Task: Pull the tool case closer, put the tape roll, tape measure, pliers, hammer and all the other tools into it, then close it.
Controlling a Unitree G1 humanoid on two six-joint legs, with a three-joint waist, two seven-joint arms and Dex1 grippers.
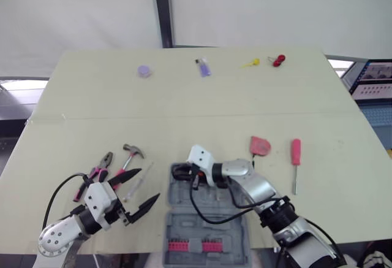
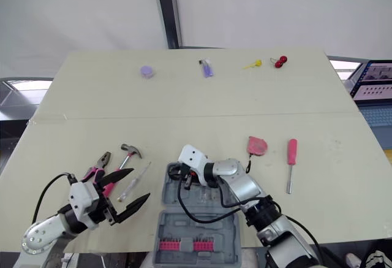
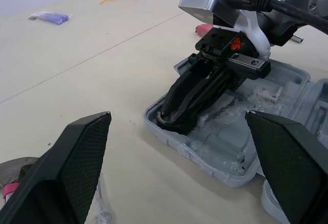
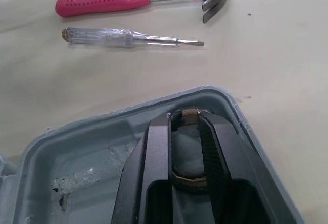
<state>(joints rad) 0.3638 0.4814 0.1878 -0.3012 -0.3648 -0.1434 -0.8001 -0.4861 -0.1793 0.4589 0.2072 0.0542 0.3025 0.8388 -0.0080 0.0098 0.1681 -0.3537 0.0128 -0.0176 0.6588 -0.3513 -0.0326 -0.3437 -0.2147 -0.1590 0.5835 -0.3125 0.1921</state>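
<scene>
- Step in hand, as I read it: seating the tape roll [image 3: 169,124] in the tool case [image 1: 236,234]. The case lies open at the middle of the worktop's [image 1: 184,96] near edge, so the pull-closer step looks done.
- Right claw [image 4: 183,119] is narrow, pinched on the roll's wall, and reaches into the far-left corner of the case's far half. The roll looks to be touching the tray floor there.
- Left claw [image 1: 149,183] is spread wide with nothing in it. It hovers over the near-left of the worktop, just beside the case.
- Waiting near the left claw: pliers [image 1: 101,167], hammer [image 1: 131,151] and clear-handled screwdriver [image 4: 128,37].
- On the worktop to the right of the case: tape measure [image 1: 260,145], then pink screwdriver [image 1: 296,154].
- Small items sit along the far edge, too small to identify.
- Next move calls for spreading the right claw and lifting straight out so the roll isn't dragged back up.
- After that, go for the tape measure, the nearest thing on that side.
- The left claw could take the clear screwdriver; it lies flat, so it needs a low pinch.
</scene>
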